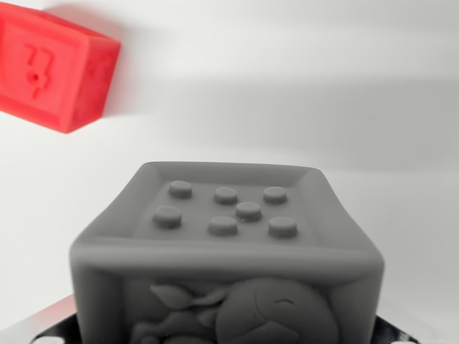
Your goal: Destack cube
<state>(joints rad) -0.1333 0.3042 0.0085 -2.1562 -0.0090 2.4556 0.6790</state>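
Note:
A grey cube (229,258) fills the lower middle of the wrist view, very close to the camera. Its top face has a raised rim and several round studs; its front face carries a relief figure. A red cube (54,68) with an embossed mark on its face lies on the white surface at the upper left, apart from the grey one. Dark parts of my gripper show only as slivers at the bottom corners, beside the grey cube. The fingertips hold the grey cube.
A white surface (301,93) stretches behind both cubes, with soft shadows across it.

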